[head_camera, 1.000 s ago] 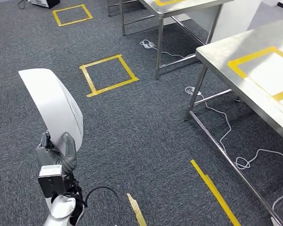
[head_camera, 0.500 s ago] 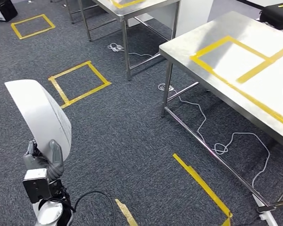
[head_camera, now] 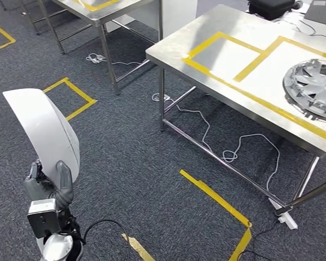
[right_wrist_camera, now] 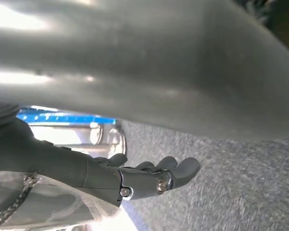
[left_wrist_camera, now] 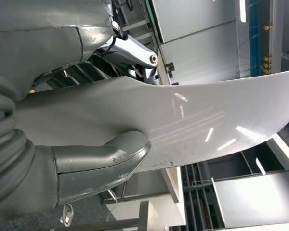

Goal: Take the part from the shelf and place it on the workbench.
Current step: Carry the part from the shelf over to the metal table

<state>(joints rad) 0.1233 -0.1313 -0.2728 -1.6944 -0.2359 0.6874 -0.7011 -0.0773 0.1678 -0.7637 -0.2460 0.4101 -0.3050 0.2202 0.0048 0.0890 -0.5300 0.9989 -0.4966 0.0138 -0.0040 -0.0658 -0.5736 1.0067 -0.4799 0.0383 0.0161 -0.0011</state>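
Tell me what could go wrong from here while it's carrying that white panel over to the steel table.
The left hand holds the curved white panel only at its lower edge, so the tall sheet could sway or slip while walking. White cables trail across the carpet under the workbench, a possible trip hazard near its legs. A silver wheel cover already lies on the workbench, so the panel could knock it if set down there.

Left hand (head_camera: 50, 187) grips white curved part (head_camera: 44, 130) at its lower edge, part upright above dark carpet (head_camera: 124, 163). Steel workbench (head_camera: 174, 51) w/ yellow tape outlines at right; silver wheel cover (head_camera: 313, 87) lies on it. White cable (head_camera: 231, 155) on floor beneath.
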